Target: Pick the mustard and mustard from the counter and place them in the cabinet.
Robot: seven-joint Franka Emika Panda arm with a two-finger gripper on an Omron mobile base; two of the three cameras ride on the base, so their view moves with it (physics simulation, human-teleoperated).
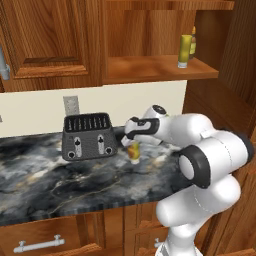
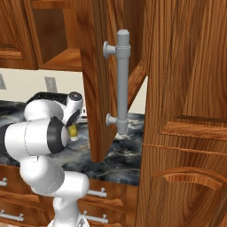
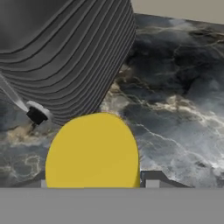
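**Q:** What stands left of the arm?

**A:** The toaster (image 1: 89, 136), on the counter (image 1: 45, 175). Just right of it, the gripper (image 1: 134, 145) is clenched on a mustard bottle (image 1: 133, 151) that stands on the marble; the hand view shows a finger (image 3: 151, 179) against the yellow body.

**Q:** And further right?

**A:** The second mustard (image 1: 184, 50) is already up on the cabinet shelf (image 1: 160, 70), above and right of the toaster. Judging by that, the second pick is under way; next comes a straight lift, then a carry up to that shelf.

End effector (image 1: 134, 145) on counter (image 1: 45, 175) mustard bottle (image 1: 133, 151) beside toaster (image 1: 89, 135); another in cabinet (image 1: 150, 67).
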